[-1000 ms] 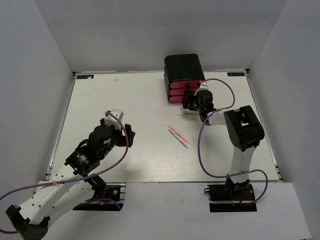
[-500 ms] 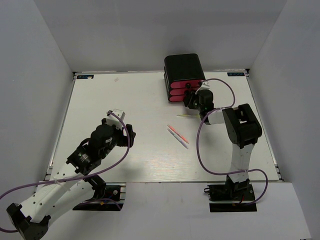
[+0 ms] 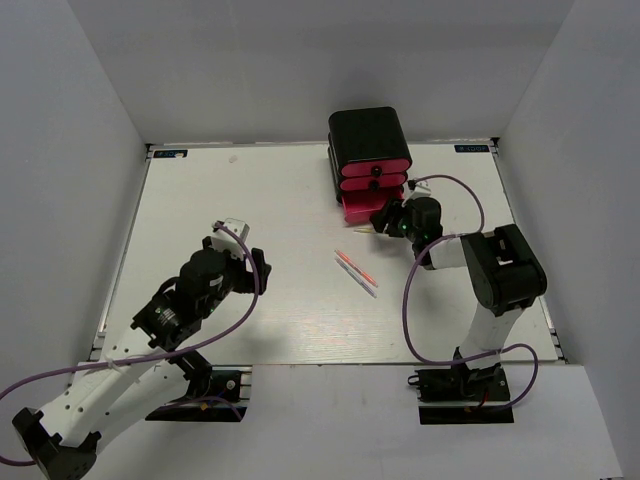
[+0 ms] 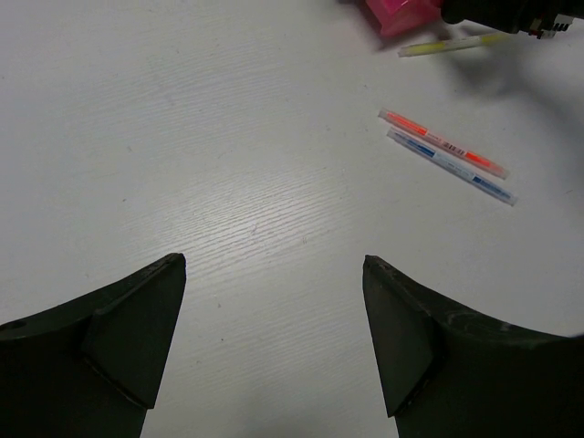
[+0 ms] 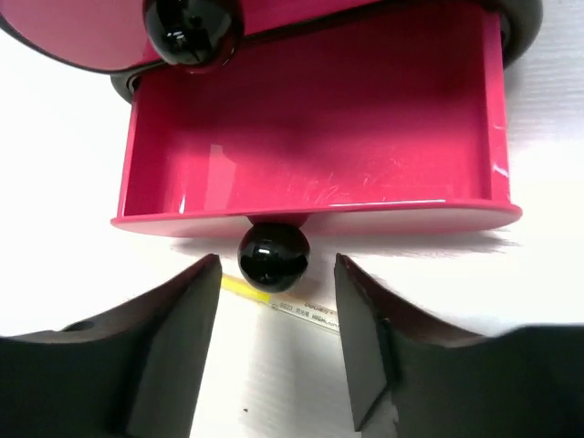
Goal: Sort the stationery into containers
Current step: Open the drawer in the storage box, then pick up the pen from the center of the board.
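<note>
On the table, orange pen parallels blue pen, both diagonal.

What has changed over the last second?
The right gripper drew back toward the arms' side, pulling the bottom drawer open by its knob, then let go. Its jaws now stand open around the knob. The left gripper, the orange pen and the blue pen stayed put.
</note>
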